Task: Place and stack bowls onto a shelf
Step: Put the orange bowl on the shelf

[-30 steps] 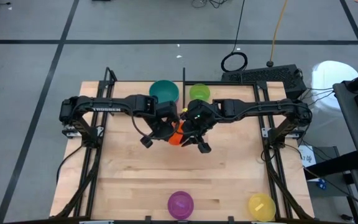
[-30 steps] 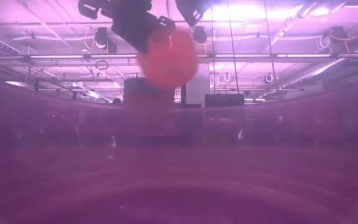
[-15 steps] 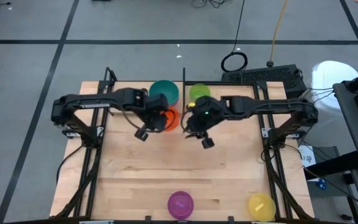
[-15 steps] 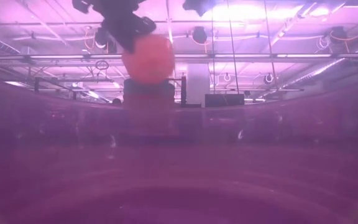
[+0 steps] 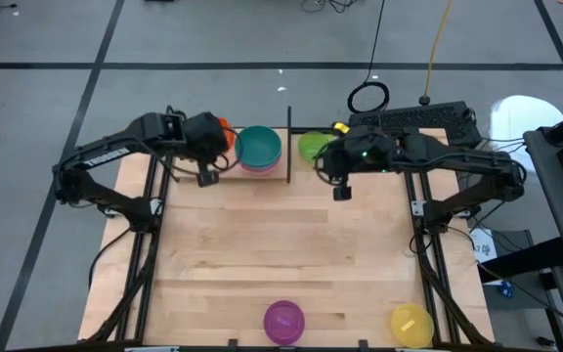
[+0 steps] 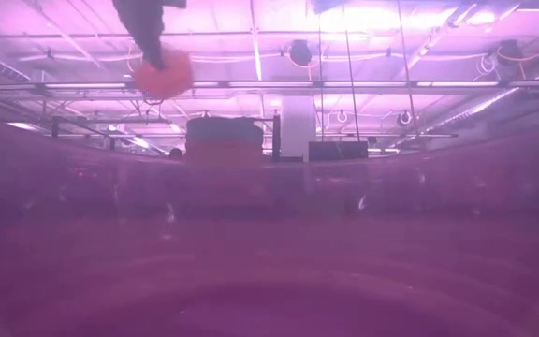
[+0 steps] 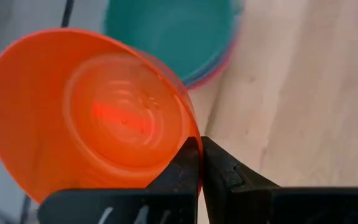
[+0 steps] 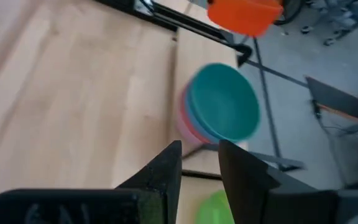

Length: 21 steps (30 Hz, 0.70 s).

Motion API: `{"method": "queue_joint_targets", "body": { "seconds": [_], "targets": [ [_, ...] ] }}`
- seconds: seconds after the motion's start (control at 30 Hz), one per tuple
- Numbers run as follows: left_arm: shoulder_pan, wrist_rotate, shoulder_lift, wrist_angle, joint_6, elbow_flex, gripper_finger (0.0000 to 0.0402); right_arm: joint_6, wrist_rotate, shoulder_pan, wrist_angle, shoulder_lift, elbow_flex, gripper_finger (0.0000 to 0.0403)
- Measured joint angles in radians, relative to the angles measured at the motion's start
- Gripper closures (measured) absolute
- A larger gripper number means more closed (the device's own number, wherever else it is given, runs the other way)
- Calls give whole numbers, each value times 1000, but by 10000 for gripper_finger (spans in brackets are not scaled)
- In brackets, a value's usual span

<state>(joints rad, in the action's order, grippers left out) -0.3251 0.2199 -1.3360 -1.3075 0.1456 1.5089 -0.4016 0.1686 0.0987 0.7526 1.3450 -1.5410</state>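
Note:
My left gripper [image 5: 206, 149] is shut on the orange bowl [image 5: 225, 127] above the table's far left part, just left of a stack with the teal bowl [image 5: 259, 147] on top and a pink rim beneath. The lime green bowl [image 5: 313, 146] stands right of the shelf's black rod [image 5: 288, 137]. My right gripper [image 5: 338, 182] is open and holds nothing, near the lime green bowl. The purple bowl [image 5: 283, 320] and the yellow bowl [image 5: 411, 325] rest on the table's near edge. In the low view the orange bowl [image 6: 164, 73] hangs high. My left gripper pinches the orange bowl's rim [image 7: 191, 134] between its two fingers [image 7: 182, 168]. The bowl is lifted clear and tipped on its side, with its hollow turned toward the wrist camera. It hangs beside the teal stack [image 7: 173, 31] without touching it.
Black frame rods run along the table's left side [image 5: 150, 210] and right side [image 5: 420, 225]. The middle of the tabletop [image 5: 281, 244] is bare wood. A bulky black box stands beyond the far right corner. The purple bowl fills the lower part of the low view.
My left gripper has carried the orange bowl from the table's middle up and toward the far left, ending beside the teal stack. My right gripper has drawn away from the bowl toward the far right, near the lime green bowl.

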Motion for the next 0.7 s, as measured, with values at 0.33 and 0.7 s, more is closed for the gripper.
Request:
{"method": "queue_joint_targets", "body": {
  "seconds": [0.33,0.7],
  "targets": [
    [-170,-10,-11,-17,-140,-54,399,-118,18,90,8,-25,0,303],
    [-320,-96,-11,172,-166,-287,399,-140,14,166,9,-25,0,303]
  ]
}}
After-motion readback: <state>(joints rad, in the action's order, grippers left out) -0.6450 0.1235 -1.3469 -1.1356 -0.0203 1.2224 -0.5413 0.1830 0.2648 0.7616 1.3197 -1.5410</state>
